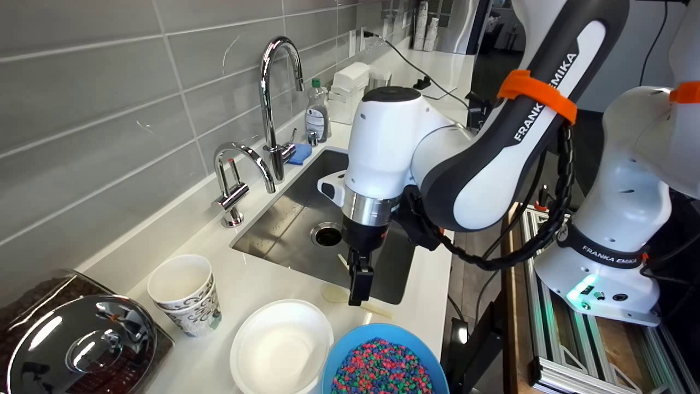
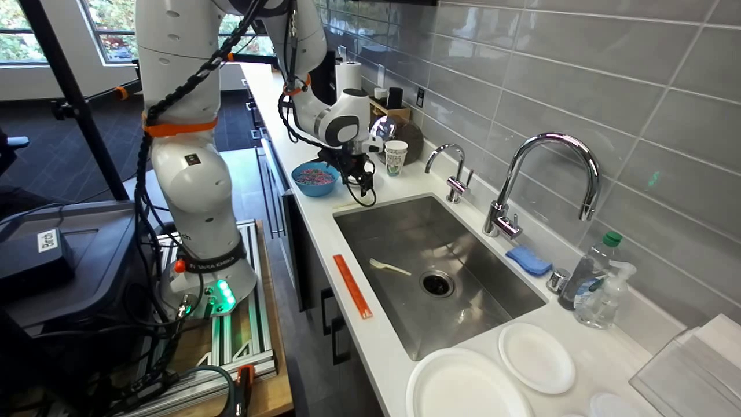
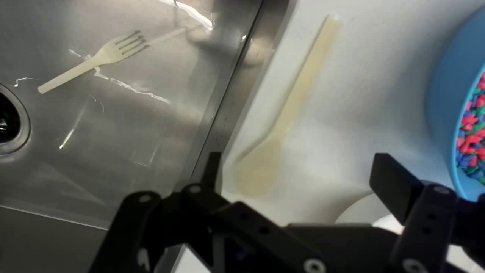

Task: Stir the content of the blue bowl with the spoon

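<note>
Pale and cream-coloured, the spoon (image 3: 296,102) lay on the counter (image 3: 367,83) just beside the sink (image 3: 144,125). Farther from the sink stood the blue bowl (image 3: 445,102) of multicoloured bits (image 1: 383,368). The black gripper (image 3: 297,174) hung near the sink, jaws spread wide, holding nothing.

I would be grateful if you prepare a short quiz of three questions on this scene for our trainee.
1. Which utensil lies in the rectangular grey metal sink?
2. True or false: the robot's black jaws are shut.
3. Choose: the long pale cream spoon lies (a) inside the sink, (b) between the sink and the round blue bowl, (c) inside that bowl.
Key: 1. A pale cream fork. 2. False, they stand open. 3. b.
</note>
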